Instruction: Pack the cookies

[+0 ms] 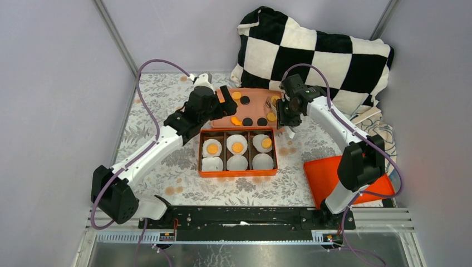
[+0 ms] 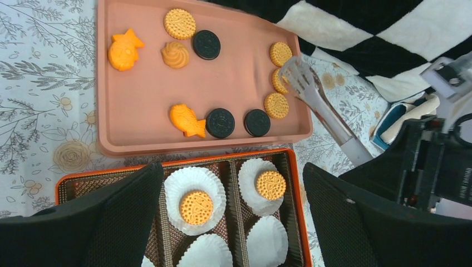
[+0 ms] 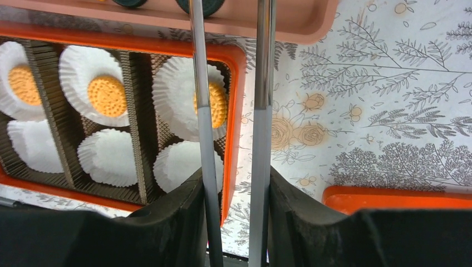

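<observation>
Round yellow cookies (image 2: 180,23) and black cookies (image 2: 206,44) lie on the pink tray (image 2: 139,94). The orange box (image 1: 237,173) holds white paper liners. Its three back liners each carry a yellow cookie (image 1: 237,147); two of these show in the left wrist view (image 2: 196,207). My left gripper (image 2: 232,169) hangs open above the box with nothing between its fingers. My right gripper (image 3: 235,183) is shut on metal tongs (image 3: 201,111). The tongs' head (image 2: 300,78) is over the tray's right edge beside several yellow cookies. The tongs' arms stand apart, and their tips run out of the right wrist view.
Orange fish-shaped pieces (image 2: 123,49) and a swirl piece (image 2: 175,54) also lie on the tray. A black-and-white checkered pillow (image 1: 311,50) stands behind it. An orange lid (image 1: 334,172) lies right of the box. Grey walls close in both sides.
</observation>
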`<state>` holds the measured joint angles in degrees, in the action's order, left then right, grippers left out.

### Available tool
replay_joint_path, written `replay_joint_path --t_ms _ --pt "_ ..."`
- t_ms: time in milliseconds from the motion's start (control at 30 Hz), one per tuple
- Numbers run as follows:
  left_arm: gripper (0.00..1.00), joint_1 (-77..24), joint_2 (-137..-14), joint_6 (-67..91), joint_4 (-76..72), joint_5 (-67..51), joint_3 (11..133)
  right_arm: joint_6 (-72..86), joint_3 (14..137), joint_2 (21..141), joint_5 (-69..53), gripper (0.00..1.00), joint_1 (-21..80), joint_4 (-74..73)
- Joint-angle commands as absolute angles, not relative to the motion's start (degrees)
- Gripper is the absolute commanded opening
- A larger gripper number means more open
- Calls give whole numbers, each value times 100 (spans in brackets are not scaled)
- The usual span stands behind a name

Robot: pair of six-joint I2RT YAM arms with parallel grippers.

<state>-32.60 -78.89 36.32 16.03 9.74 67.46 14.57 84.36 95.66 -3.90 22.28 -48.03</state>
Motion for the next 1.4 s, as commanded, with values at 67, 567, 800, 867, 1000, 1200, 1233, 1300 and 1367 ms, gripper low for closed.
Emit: replay_joint_path --t_ms 67,567,800,867,1000,1200,1233,1300,1367 --pt "99 -3265 -7675 3519 1384 1184 6567 1416 8352 9646 189 42 2213 -4934" --pt "99 -3262 -7647 3646 1363 909 6454 1623 7561 9135 129 40 2431 -5298" --pt "99 -3270 -7618 3683 1364 840 6399 1600 7844 9128 262 37 2759 -5756" --pt "99 -3265 -7619 3683 1348 837 6365 1577 7937 9222 205 37 2765 -5747" --pt "99 -3268 -7637 3637 1368 903 6375 1503 8258 9683 19 36 2769 -5676" --pt "99 -3249 -7492 3535 1529 1226 6347 1365 9004 10678 -632 36 2768 -5435" --pt "99 -3244 -7466 3540 1537 1253 6327 1351 9201 10851 -723 36 2772 -5424" --pt "99 -3227 -7427 3522 1566 1284 6298 1328 9612 11232 -893 35 2777 -5438" --pt "99 -3202 -7400 3511 1603 1319 6279 1308 10005 11539 -941 35 2813 -5436"
